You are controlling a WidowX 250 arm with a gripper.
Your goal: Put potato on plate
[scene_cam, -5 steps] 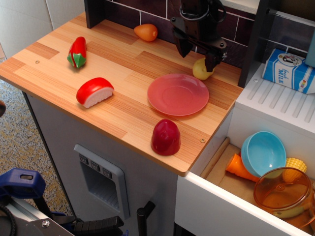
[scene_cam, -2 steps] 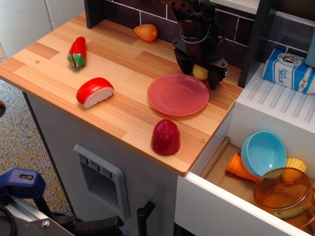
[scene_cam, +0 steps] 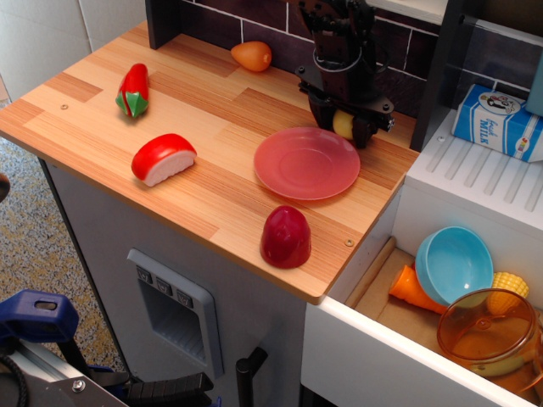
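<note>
The pale yellow-green potato [scene_cam: 344,124] sits on the wooden counter just behind the far rim of the round pink-red plate [scene_cam: 307,162]. My black gripper [scene_cam: 344,127] has come down over the potato, with its fingers [scene_cam: 323,114] on both sides, closed against it. Only a small part of the potato shows between them. The plate is empty.
A dark red dome toy [scene_cam: 286,236] stands near the counter's front edge. A red-and-white toy [scene_cam: 163,158], a red pepper [scene_cam: 133,89] and an orange toy [scene_cam: 252,56] lie to the left and back. A milk carton [scene_cam: 498,121] stands to the right; a light blue bowl [scene_cam: 454,264] lies in the drawer.
My gripper came down from above the potato, straddled it, and its fingers have closed in on it. The potato has stayed in place.
</note>
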